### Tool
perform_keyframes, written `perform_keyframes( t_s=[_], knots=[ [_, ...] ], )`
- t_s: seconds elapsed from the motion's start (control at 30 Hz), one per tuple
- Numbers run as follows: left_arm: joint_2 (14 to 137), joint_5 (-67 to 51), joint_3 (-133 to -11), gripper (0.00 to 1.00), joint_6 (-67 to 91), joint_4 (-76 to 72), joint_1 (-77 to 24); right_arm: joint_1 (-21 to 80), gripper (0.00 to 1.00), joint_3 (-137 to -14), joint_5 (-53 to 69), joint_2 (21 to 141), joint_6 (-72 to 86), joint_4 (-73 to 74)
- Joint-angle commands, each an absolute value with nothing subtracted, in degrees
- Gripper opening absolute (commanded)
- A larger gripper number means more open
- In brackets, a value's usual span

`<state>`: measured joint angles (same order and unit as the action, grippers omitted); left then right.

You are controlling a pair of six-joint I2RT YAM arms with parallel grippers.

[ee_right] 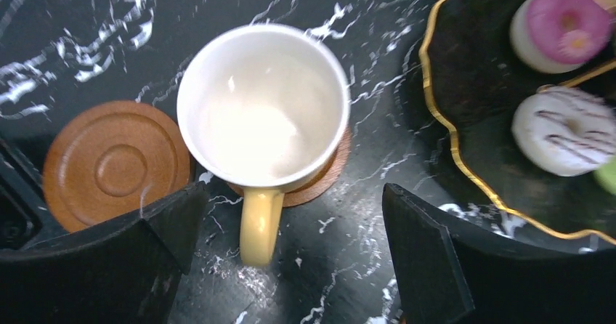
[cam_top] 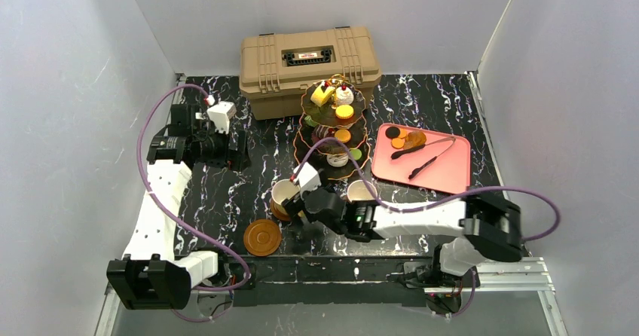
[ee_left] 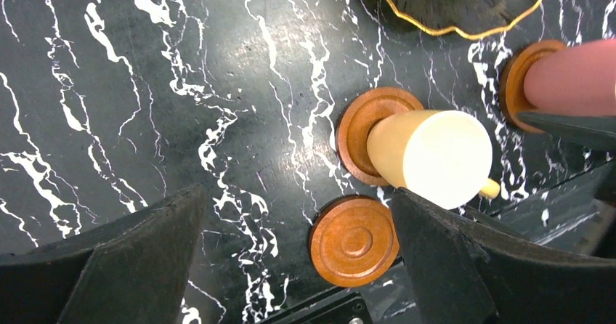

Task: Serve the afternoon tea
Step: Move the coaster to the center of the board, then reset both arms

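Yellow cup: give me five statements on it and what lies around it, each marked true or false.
1. The yellow cup stands on a brown saucer. True.
2. The right gripper is shut on the handle of the cup. False: its jaws stand open, one on either side of the handle and clear of it.
3. The second saucer beside the cup carries another cup. False: it is bare.
4. The yellow cup has nothing in it. True.
5. The toolbox behind the stand has its lid open. False: the lid is shut.
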<state>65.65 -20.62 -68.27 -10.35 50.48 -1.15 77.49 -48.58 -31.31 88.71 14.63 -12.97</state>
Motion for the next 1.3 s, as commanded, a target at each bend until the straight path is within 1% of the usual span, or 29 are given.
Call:
perform_keyframes(
  t_s=[0.0,0.07,0.2,0.3,0.43,0.53,0.6,0.67,0.73,0.8,0.9,1.03,1.13,1.27],
  knots=[
    [62.66,-25.66,-64.95,0.98,-6.44,42.45,4.06,74.32,0.98,-52.88,-35.63,77.34,13.56,-5.72],
    [61.87,-26.09,-61.86,0.98,-4.11,36.14,6.12,70.27,0.98,-51.58,-34.93,72.35,14.06,-3.09],
    [61.20,-25.85,-54.03,0.98,-2.25,24.33,6.48,57.39,0.98,-46.68,-31.87,60.73,15.96,1.28],
    [61.97,-24.47,-49.45,0.98,-1.81,17.67,6.49,49.89,0.98,-42.75,-33.52,53.70,15.29,4.52],
    [64.03,-23.09,-45.45,0.98,-1.18,12.96,6.46,40.02,0.98,-39.75,-34.22,49.21,15.02,6.92],
    [65.14,-22.97,-42.88,0.98,-0.41,8.91,6.50,31.51,0.98,-39.10,-31.89,50.97,16.04,6.73],
    [65.29,-22.93,-40.34,0.98,1.13,4.81,6.42,26.15,0.98,-39.77,-29.99,55.39,16.94,6.12],
    [65.38,-22.70,-37.48,0.98,2.33,-0.40,6.35,21.70,0.98,-40.42,-31.58,60.69,17.50,4.85],
    [65.66,-22.74,-34.02,0.98,4.09,-6.25,6.33,18.74,0.98,-38.35,-35.21,64.26,17.11,-0.86],
    [66.10,-22.55,-31.12,0.98,5.03,-11.54,6.16,16.02,0.98,-35.67,-36.35,66.33,16.74,-7.10],
    [67.00,-22.46,-26.74,0.98,5.70,-20.46,5.80,13.30,0.98,-33.80,-38.72,70.93,15.49,-13.14],
    [68.77,-22.58,-22.65,0.98,3.49,-30.36,5.62,9.50,0.98,-34.38,-39.34,76.75,15.51,-15.73],
    [70.66,-21.06,-20.74,0.98,1.27,-35.49,5.05,8.19,0.98,-31.12,-39.24,77.18,13.37,-22.80],
    [73.79,-20.02,-18.57,0.98,0.66,-43.28,4.77,6.60,0.98,-25.80,-36.14,77.04,10.10,-33.30]
  ],
)
